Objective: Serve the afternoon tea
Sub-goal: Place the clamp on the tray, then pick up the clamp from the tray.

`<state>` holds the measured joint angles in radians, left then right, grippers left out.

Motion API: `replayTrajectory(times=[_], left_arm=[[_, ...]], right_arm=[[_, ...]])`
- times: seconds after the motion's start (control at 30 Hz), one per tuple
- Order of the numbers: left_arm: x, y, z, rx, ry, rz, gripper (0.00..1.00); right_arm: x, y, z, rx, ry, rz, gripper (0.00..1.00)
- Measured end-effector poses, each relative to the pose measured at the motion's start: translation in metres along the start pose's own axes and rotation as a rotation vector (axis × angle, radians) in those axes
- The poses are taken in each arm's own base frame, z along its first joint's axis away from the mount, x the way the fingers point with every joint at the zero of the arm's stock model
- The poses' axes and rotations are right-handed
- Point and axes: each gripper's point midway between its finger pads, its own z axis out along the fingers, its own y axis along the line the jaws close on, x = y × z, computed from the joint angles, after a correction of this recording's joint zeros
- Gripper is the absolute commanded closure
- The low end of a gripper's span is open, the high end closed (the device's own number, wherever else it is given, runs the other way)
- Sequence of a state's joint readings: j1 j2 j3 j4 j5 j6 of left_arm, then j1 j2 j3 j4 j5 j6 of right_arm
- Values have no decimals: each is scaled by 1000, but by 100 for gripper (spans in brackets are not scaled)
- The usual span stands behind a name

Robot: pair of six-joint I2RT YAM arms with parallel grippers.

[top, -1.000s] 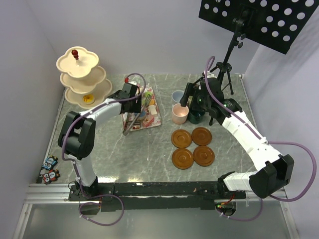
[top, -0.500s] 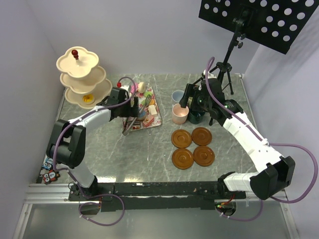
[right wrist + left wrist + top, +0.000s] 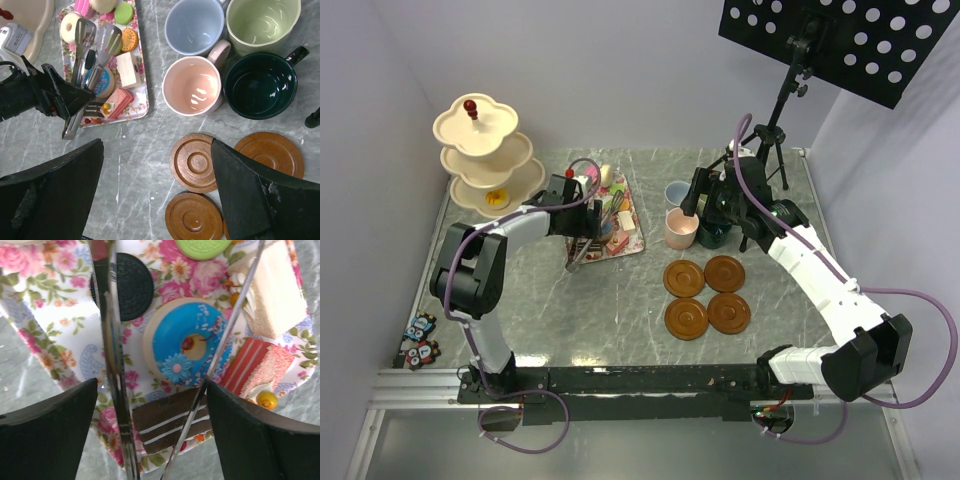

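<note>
Left tool (image 3: 583,238) spread open astride the tongs (image 3: 574,262); right tool (image 3: 692,208) open, empty, near 4 mugs (image 3: 681,228).
Top: 4 brown saucers (image 3: 685,279) in a square on the table (image 3: 620,320); 1 cream 3-tier stand (image 3: 480,160) far left. Left wrist: 1 blue-iced doughnut (image 3: 187,347), 1 black cookie (image 3: 132,285) on the floral tray (image 3: 75,340); tongs run lengthwise. Right wrist: pink mug (image 3: 192,87) upright, handle toward the light green mug (image 3: 262,22).

My left tool (image 3: 152,412) hung wide over the floral tray (image 3: 47,315), but the metal tongs (image 3: 114,365) lay across the crowded cakes, one arm crossing the blue donut (image 3: 175,347). The four mugs (image 3: 192,86) stood packed tight together. Bare surface (image 3: 142,165) lay free between the tray and the saucers (image 3: 192,162).
</note>
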<state>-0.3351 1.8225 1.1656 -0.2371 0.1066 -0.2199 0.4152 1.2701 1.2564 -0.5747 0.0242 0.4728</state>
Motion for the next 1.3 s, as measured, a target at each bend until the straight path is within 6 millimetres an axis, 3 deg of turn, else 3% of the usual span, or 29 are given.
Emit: replayTrajectory(times=[0.1,0.27,0.4,0.63,0.8,0.93,1.3], left_arm=[[0,3,0,-10,3,10,25],[1,4,-1,-13,7,24,26],[2,4,-1,-12,8,36,36],[-1,4,-5,-13,2,37,39],[-21,-4,-31,-2,-67,13,40],[-43,-13,-59,20,-150,-5,47],[-48,4,-102,-101,-194,-32,47]], right_arm=[[0,0,0,0,0,1,6],[0,0,0,-4,3,3,6],[1,0,1,-6,7,5,6],[1,-1,2,-4,10,10,6],[2,-1,3,-2,11,13,6],[4,-2,4,0,14,13,6],[6,-4,5,4,19,13,6]])
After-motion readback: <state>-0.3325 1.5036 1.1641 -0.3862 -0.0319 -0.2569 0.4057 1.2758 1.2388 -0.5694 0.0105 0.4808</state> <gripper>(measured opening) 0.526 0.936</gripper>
